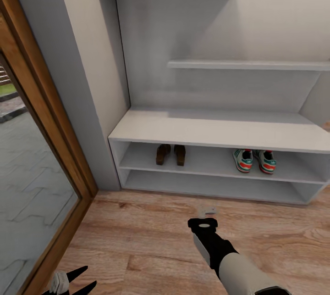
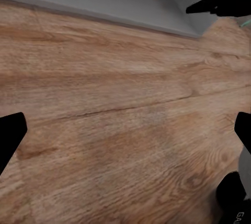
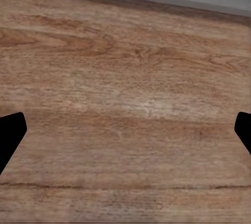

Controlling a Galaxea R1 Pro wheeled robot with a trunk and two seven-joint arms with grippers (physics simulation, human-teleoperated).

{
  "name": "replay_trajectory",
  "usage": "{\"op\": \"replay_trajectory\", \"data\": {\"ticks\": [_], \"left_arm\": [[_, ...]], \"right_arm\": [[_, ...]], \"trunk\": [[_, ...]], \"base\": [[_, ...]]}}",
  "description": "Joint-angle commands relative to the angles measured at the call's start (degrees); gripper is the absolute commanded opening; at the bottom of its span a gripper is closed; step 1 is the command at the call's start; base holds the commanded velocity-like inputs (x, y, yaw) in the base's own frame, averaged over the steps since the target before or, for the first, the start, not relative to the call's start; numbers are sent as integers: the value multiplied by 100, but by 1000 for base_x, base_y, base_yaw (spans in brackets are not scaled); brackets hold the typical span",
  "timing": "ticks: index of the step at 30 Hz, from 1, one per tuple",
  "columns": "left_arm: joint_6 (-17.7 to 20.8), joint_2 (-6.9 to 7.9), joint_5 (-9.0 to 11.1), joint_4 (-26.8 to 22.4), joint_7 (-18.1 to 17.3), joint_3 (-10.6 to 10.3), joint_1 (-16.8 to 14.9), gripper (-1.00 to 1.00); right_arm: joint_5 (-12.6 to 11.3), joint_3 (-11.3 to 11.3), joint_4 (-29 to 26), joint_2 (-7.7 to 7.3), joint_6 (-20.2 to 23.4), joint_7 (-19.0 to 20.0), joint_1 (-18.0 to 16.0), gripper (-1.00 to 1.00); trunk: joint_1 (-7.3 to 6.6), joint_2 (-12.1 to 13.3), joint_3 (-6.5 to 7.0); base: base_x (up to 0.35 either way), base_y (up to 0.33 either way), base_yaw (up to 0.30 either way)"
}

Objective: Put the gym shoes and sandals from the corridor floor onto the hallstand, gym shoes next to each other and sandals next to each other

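Head view: I face the rack [image 1: 215, 130]. Both sandals [image 1: 170, 154] sit on its upper low shelf, toward the left end, side by side with a small gap between them. Both gym shoes [image 1: 255, 160] sit on the same shelf, toward the right, also side by side, heels out toward me. The two pairs are well apart from each other. No shoe shows on the floor [image 1: 151, 235] in front of the rack.

Judgement: all four items are on the rack, off the floor, and paired as asked. I see nothing left to place. What remains, if anything, is to check that no shoe overhangs the shelf edge; from here they look fully seated.

Right gripper [image 3: 125, 135]: jaws wide, with only bare planks between the fingertips in the wrist view, so it holds nothing. In the head view the right arm reaches forward and hangs over the floor, short of the rack.

Left gripper [image 2: 125, 135]: jaws wide as well, empty, aimed at the floor. In the head view it sits low, beside the wooden door frame [image 1: 50, 116].
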Motion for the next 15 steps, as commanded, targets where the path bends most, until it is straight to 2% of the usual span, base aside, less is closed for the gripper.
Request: {"op": "replay_trajectory", "data": {"ticks": [1,6,7,8,15], "left_arm": [[-51,3,2,14,-7,42,-2,100],[-62,7,-3,34,31,129,15,100],[-81,7,-1,37,131,157,29,100],[-171,9,-3,50,439,166,54,100],[-309,8,1,99,1232,164,164,100]], "right_arm": [[-4,36,165,0,-147,-39,-4,100],[16,45,727,0,-815,-39,-3,100],[128,49,1130,0,-1255,-39,1,100],[464,50,1421,0,-1708,-39,12,100],[957,50,1632,0,-2229,-39,211,100]], "trunk": [[-24,40,14],[-134,240,103],[-156,280,121],[-177,320,139],[-331,601,265]], "base": [[0,0,0],[0,0,0],[0,0,0],[0,0,0],[0,0,0]]}}
